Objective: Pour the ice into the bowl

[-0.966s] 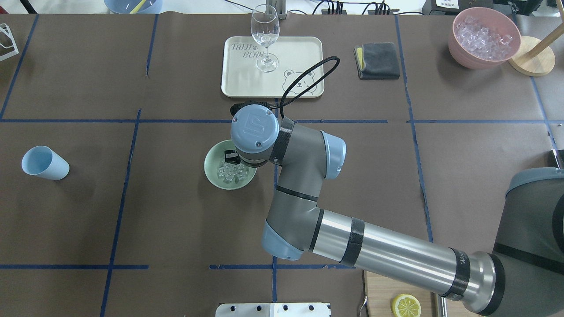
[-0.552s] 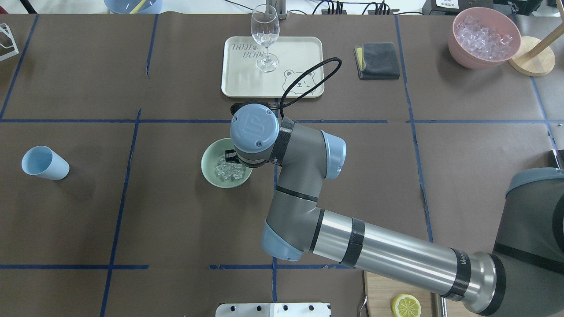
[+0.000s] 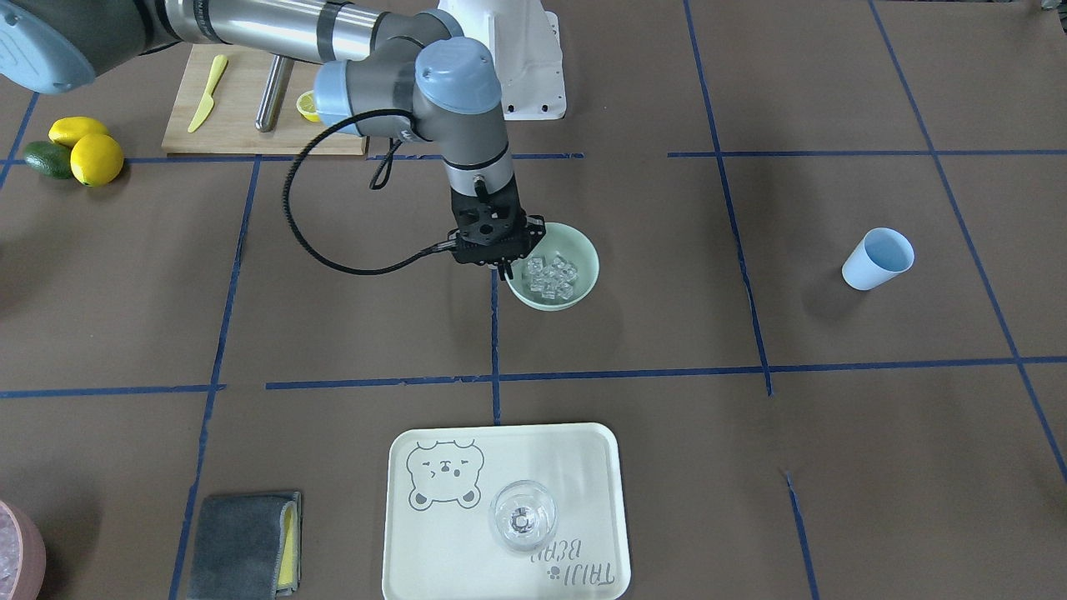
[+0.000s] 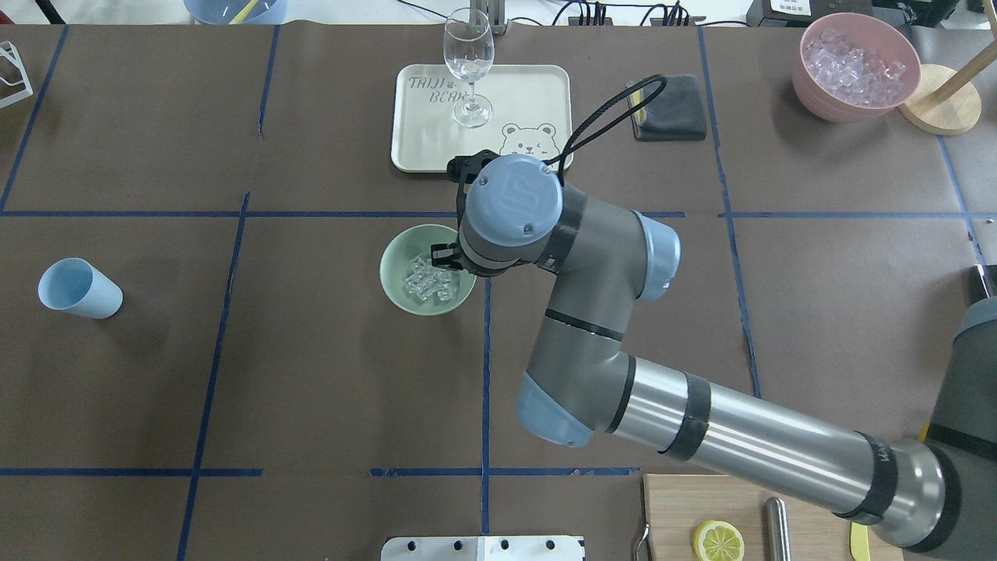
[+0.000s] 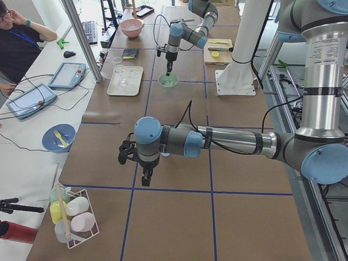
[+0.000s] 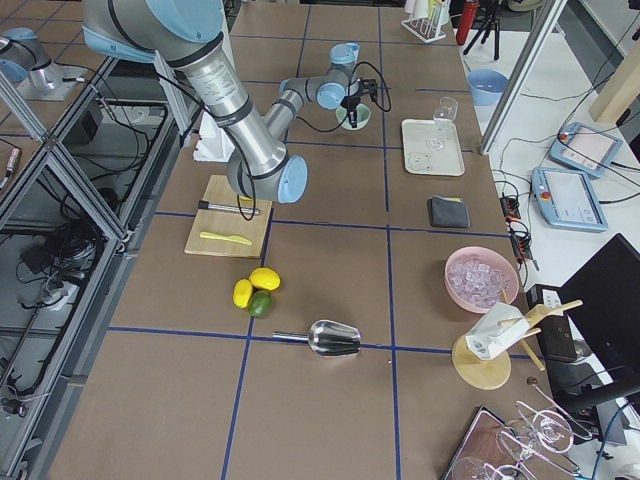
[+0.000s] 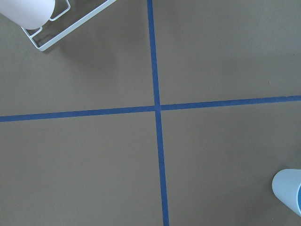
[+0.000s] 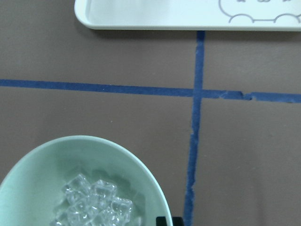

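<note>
The pale mint-green bowl (image 4: pixel 399 253) is held up off the table near the table's middle, with the clear ice cubes (image 4: pixel 424 282) lying in it. It also shows in the front view (image 3: pixel 577 250) with the ice (image 3: pixel 550 277), and in the right wrist view (image 8: pixel 47 174) with the ice (image 8: pixel 94 205). My right gripper (image 3: pixel 503 268) points down and is shut on the bowl's rim on the robot's right side; its tips show at the bottom edge of the right wrist view (image 8: pixel 169 220). The light blue cup (image 4: pixel 78 288) stands empty at the far left. My left gripper (image 5: pixel 145 176) hovers near the cup; I cannot tell whether it is open.
A cream tray (image 4: pixel 420 148) with a wine glass (image 4: pixel 469 62) sits just beyond the bowl. A grey cloth (image 4: pixel 670 109) and the pink container (image 4: pixel 853 66) of ice are at the back right. A cutting board (image 3: pixel 242 117), lemons (image 3: pixel 92 154) and a metal scoop (image 6: pixel 335 338) lie on the robot's right.
My right arm has swung right and away from the robot. The bowl with the ice has moved with the gripper, toward the tray. The cup has not moved.
</note>
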You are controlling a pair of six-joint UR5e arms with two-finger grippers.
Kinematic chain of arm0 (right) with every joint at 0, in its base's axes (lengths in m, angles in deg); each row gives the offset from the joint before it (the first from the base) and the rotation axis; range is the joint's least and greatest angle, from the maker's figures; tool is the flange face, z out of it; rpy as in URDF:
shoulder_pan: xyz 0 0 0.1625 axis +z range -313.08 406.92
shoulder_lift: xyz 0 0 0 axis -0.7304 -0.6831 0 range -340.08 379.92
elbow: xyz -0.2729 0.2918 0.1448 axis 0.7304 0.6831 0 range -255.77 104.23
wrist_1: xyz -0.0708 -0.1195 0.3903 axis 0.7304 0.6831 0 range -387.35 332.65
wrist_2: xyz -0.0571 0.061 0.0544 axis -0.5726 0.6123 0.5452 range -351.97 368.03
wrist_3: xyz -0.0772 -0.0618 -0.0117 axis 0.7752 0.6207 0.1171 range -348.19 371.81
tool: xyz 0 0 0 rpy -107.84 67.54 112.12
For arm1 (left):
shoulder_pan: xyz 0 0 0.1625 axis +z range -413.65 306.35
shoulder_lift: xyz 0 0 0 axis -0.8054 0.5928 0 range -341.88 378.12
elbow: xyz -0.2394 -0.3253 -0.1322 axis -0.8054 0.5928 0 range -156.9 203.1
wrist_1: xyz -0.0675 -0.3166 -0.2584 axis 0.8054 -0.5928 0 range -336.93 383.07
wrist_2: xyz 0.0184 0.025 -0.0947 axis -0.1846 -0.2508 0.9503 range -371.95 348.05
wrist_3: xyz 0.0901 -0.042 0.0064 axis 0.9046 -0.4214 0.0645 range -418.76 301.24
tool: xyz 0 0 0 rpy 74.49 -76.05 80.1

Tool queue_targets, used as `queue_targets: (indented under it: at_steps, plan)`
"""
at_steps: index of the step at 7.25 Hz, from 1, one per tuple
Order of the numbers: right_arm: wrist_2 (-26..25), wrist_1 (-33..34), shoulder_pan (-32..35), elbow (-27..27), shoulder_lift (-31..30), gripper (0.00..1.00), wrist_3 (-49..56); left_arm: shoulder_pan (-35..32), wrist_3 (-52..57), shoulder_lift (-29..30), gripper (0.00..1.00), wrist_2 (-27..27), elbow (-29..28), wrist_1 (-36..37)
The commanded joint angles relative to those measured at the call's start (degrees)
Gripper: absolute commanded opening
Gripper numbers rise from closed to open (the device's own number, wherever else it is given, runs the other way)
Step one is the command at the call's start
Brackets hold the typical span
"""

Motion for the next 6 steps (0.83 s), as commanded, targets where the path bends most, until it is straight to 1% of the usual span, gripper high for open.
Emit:
queue_targets:
  at_steps: [1,2,3,4,5,6]
  plan:
    - [12.6,-0.2,10.9,-7.5,-8.3,0.0,11.2,0.0,6.7,-0.2,1.0,0.0,-0.4,-0.3]
    - [18.8,-0.3,16.5,-8.8,-11.2,0.0,15.5,0.0,9.2,-1.0,1.0,0.0,-0.2,-0.1]
    - [23.7,-0.2,21.4,-9.9,-16.0,0.0,22.4,0.0,9.2,-1.3,1.0,0.1,-0.1,-0.1]
    - [25.5,-0.3,24.8,-10.8,-21.6,0.0,28.5,0.0,9.2,-1.3,1.0,0.1,0.0,-0.1]
    - [26.2,-3.3,26.9,-10.7,-27.4,0.0,32.6,0.0,9.2,-1.3,1.0,0.1,0.1,-0.1]
    - [26.7,-9.4,28.3,-10.7,-33.9,0.0,33.3,0.0,9.2,-1.3,1.0,0.2,0.1,-0.1]
